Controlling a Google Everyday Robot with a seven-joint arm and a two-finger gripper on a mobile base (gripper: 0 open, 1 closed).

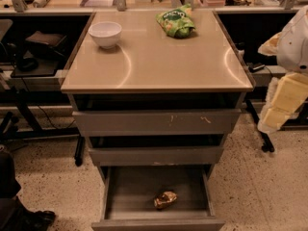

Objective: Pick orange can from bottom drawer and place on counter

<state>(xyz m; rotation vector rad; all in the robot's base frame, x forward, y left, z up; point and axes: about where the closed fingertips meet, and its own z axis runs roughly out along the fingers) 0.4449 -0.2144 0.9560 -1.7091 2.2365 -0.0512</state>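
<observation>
The orange can (pixel 165 199) lies on its side on the floor of the open bottom drawer (pixel 120 191), near the front and right of the middle. The beige counter (pixel 159 61) tops the grey cabinet. My arm, white and pale yellow, hangs at the right edge of the view beside the cabinet. Its gripper (pixel 276 115) is higher than the counter top, well above and to the right of the can, and touches nothing.
A white bowl (pixel 106 34) stands at the counter's back left and a green snack bag (pixel 176 22) at the back middle. The two upper drawers (pixel 156 121) stand slightly open. Dark desks, cables and chair legs flank the cabinet. The floor is speckled.
</observation>
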